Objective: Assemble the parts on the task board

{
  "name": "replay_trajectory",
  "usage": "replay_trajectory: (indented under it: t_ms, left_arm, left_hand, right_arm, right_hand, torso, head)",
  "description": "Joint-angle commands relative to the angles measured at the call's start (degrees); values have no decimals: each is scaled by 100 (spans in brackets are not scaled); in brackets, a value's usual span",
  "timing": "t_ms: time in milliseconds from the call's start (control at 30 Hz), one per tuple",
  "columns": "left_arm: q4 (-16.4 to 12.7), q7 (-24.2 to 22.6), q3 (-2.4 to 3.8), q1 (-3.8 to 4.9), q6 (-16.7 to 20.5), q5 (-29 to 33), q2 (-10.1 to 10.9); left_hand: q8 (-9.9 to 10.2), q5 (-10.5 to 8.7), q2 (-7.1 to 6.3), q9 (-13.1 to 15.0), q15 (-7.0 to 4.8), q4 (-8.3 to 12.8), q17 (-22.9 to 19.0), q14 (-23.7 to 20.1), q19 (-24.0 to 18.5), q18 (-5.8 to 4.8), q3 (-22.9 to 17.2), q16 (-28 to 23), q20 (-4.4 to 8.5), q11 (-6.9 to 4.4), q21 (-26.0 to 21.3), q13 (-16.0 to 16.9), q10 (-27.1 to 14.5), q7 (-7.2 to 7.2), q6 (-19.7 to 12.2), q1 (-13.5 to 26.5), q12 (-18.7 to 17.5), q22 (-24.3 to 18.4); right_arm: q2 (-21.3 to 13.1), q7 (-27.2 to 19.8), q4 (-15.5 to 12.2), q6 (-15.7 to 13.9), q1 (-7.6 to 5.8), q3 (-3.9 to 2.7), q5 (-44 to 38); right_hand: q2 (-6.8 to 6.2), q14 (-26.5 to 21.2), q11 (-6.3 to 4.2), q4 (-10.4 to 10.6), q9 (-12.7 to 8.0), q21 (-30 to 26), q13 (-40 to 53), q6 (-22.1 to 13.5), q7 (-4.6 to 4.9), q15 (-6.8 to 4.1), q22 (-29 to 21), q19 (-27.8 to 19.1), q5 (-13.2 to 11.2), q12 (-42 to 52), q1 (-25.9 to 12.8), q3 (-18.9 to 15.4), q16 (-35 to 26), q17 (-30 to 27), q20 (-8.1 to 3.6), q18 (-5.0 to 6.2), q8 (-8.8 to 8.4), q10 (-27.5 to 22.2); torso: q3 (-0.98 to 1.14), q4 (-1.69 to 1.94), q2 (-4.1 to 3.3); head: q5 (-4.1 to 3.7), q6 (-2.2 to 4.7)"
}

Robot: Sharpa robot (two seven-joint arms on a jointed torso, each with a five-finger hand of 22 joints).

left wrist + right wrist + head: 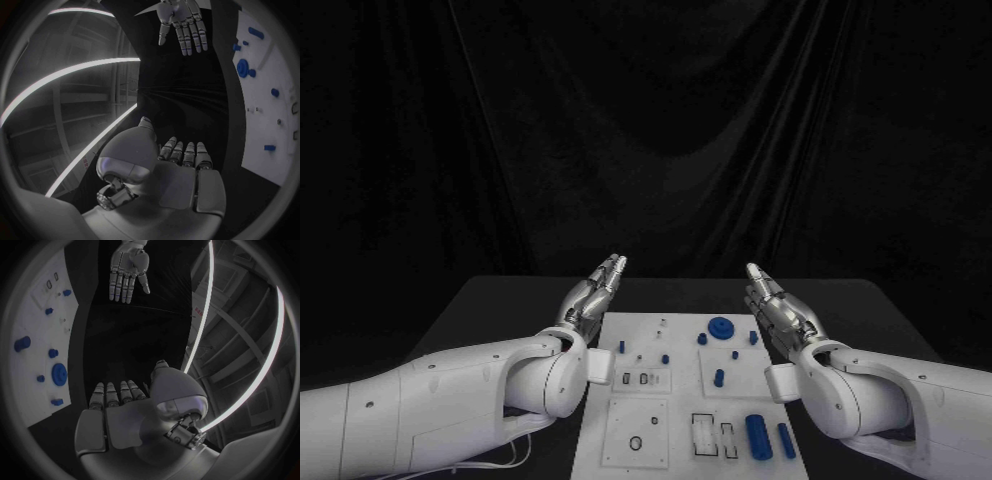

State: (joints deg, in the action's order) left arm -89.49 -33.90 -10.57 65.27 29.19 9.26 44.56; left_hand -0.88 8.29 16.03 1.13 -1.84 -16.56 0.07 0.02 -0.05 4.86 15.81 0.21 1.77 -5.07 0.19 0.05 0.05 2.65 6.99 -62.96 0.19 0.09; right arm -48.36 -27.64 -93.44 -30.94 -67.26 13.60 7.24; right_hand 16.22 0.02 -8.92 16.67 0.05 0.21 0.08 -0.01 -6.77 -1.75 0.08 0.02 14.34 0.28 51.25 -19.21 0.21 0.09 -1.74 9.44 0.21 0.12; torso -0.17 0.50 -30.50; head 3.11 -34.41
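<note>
The white task board [678, 440] lies in the middle of the black table. Small blue parts lie on it: a round gear-like piece [720, 326] near the far edge, a short peg [718, 378] in the middle, and two long cylinders [759, 437] near the front right. My left hand [593, 290] is raised above the board's far left corner, fingers straight and apart, holding nothing. My right hand [772, 301] is raised above the far right corner, likewise flat and empty. The left wrist view shows the left hand [184, 170], the right hand [183, 22] and the board [269, 110]. The right wrist view shows the right hand [122, 410] and the left hand [128, 267].
The black table [488, 310] stretches to either side of the board, with a black curtain behind it. Rectangular slots [711, 432] and a small ring [636, 442] mark the board's front half. A white cable [516, 462] lies by my left arm.
</note>
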Motion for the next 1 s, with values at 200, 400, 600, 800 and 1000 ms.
replay_trajectory:
  t_ms: [200,400,600,800,1000]
  left_arm:
    - [4,-642,-166,121,-1147,732,-19]
    - [290,-915,-169,122,-1618,-532,29]
    - [307,-1024,-170,122,-1702,-1168,102]
    - [316,-1058,-170,122,-1763,-1551,197]
    - [254,-1098,-171,122,-1692,-2001,379]
  left_hand:
    - [-31,-294,-29,3,-458,-16,-7,-2,5,360,132,-21,-24,10,-19,-5,-5,-28,23,-33,-19,-9]
    - [-30,-346,-59,2,-396,-7,-7,-2,5,435,158,-21,-173,43,-19,-5,-5,-46,13,-62,-19,-9]
    - [-37,-335,-67,8,-361,3,-7,-2,5,473,147,-21,-216,64,-19,-5,-5,-62,48,-132,-19,-9]
    - [-45,-129,-68,14,-323,1,-7,-2,5,496,104,-21,-259,104,-19,-5,-5,-104,105,-328,-19,-9]
    - [-58,545,-85,26,-240,-3,-7,-2,5,515,-2,-21,-364,167,-19,-5,-5,-172,243,-815,-19,-9]
  right_arm:
    - [-29,182,-48,672,-56,60,357]
    - [-253,202,102,1306,-54,60,357]
    - [-413,107,61,1452,-55,60,355]
    - [-624,66,27,1428,-81,60,-242]
    - [-784,313,-12,1361,-247,60,-1445]
  right_hand:
    - [-27,-2,72,-7,-5,-21,-8,1,54,-784,-8,-2,9,-28,108,-11,-21,-9,-145,51,-21,-12]
    - [-69,-2,241,-8,-5,-21,-8,1,197,-556,-8,-2,13,-28,286,26,-21,-9,128,82,-21,-12]
    - [-123,-2,395,-11,12,-21,-8,58,342,-387,-8,-2,36,-28,451,51,-21,-9,369,86,-3,-12]
    - [-215,-2,593,-26,32,-21,-2,140,550,-79,-8,-2,224,-17,749,100,-21,-9,605,92,16,-5]
    - [-467,-2,786,-213,64,-21,24,313,722,625,-8,-2,1009,42,1847,344,-21,-9,1030,-124,49,41]
  torso:
    - [-1,2,1]
    - [3,-20,-12]
    - [-7,-20,-42]
    - [-17,1,-108]
    - [-14,51,-215]
  head:
    - [1,0]
    - [-58,-393]
    - [12,-559]
    - [71,-733]
    - [59,-890]
